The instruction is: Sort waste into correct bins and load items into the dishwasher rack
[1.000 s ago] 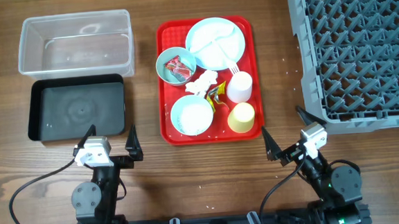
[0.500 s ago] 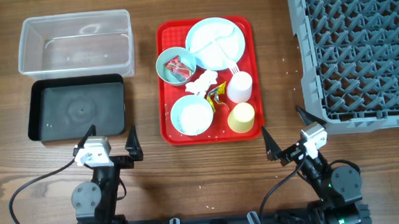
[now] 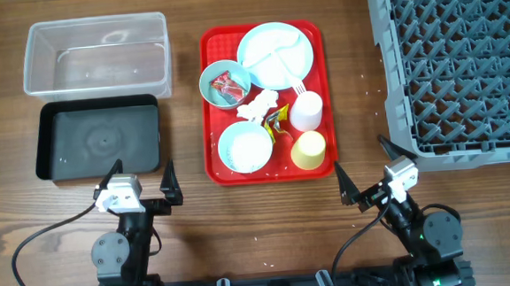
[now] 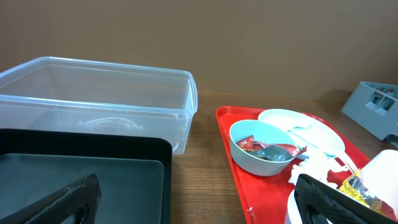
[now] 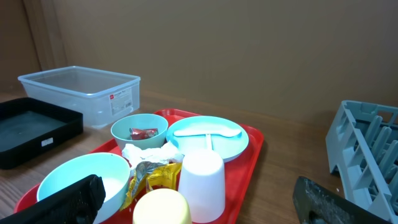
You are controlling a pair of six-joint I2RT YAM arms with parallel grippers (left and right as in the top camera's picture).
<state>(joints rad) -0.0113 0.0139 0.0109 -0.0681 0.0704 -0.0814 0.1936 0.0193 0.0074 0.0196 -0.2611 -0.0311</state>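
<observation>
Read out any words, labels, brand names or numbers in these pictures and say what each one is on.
None can be read.
On the clear plastic tub, a white sticker with a red mark: too small to read.
On the black rectangular tray, a white label: too small to read.
On the yellow crumpled wrapper, print: blurred.

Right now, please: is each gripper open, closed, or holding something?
Left gripper: open, holding nothing.
Right gripper: open, holding nothing.
</observation>
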